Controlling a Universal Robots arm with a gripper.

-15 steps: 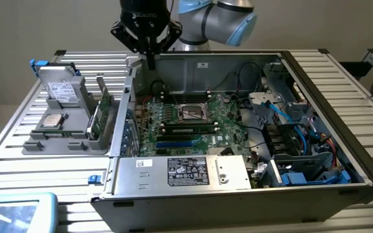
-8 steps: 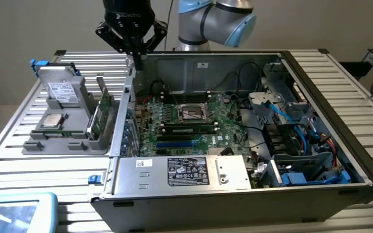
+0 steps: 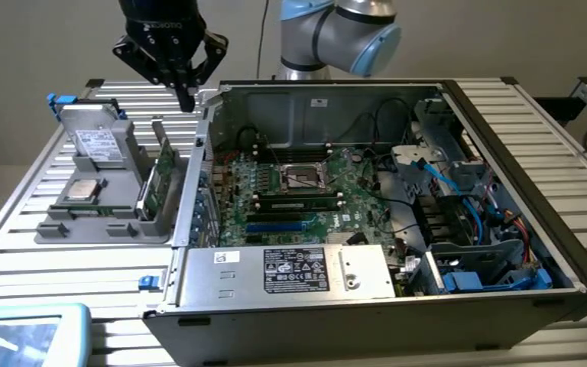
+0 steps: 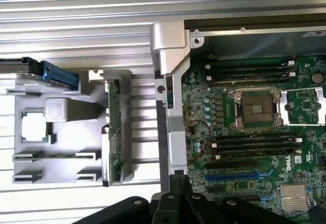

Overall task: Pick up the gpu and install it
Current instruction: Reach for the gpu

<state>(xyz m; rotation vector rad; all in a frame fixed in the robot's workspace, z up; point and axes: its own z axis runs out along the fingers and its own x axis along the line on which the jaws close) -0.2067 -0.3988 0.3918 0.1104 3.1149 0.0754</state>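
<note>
The gpu (image 3: 161,174) stands on edge in a grey holder (image 3: 100,223) to the exterior view's left of the open computer case, green board face showing, silver bracket at its far end. From the wrist it appears edge-on as a thin green strip (image 4: 114,127). My gripper (image 3: 186,98) hangs near the case's left wall, to the right of the card, well clear of it. Its black fingers (image 4: 175,196) are shut together with nothing between them.
The holder also carries a silver drive with a white label (image 3: 95,141) and a square processor chip (image 3: 82,191). Inside the case (image 3: 518,153) lie the motherboard (image 3: 293,191), its blue slot (image 4: 237,175), cables and a power supply (image 3: 304,271). A screen corner (image 3: 18,336) sits front left.
</note>
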